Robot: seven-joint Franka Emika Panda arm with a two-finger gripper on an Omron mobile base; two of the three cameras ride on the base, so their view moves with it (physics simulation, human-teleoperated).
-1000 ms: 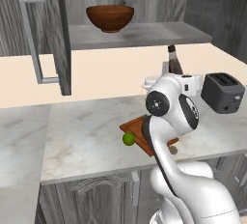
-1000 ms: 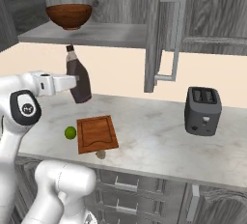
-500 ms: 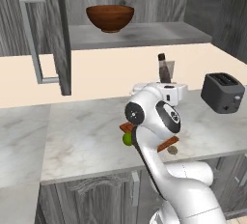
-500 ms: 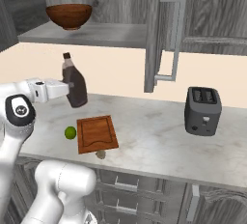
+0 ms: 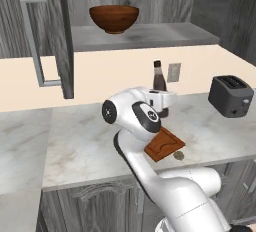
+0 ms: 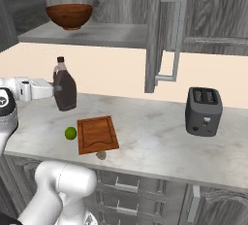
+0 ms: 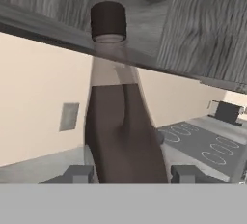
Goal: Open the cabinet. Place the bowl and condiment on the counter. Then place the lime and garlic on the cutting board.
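**Q:** Checking visibility first: what is hidden or cut off?

**A:** My own arm covers the lime in the left base view and overlaps the near left corner of the cutting board (image 5: 164,144). My gripper (image 6: 54,89) is mostly masked there by the wrist housing. In the hand view the condiment (image 7: 123,131) runs off the bottom of the frame, so I cannot tell whether its base is on the counter (image 6: 145,122) or just above it. The garlic (image 6: 101,154) is small and faint, lying at the counter's front edge.

**Q:** State of the jaws?

**A:** Partly open, clamped on the condiment's lower body. One fingertip (image 7: 79,174) sits on each side of the dark glass, and both appear to touch it. The bottle stands upright, with its cap level with the cabinet shelf edge in the hand view.

**Q:** Positions, left to right, in the right base view?

**A:** The bowl (image 6: 69,15) is on the shelf of the cabinet (image 6: 160,30), upper left. Below it is the held condiment (image 6: 64,87), then the lime (image 6: 70,133) on the counter just beside the board's left edge (image 6: 97,134), and the garlic near the board's front edge. The toaster (image 6: 203,111) is well apart on the right.

**Q:** Edges and open room?

**A:** The open cabinet door hangs between the board and the toaster. Bare counter lies between those two, and more lies left of my arm in the left base view.
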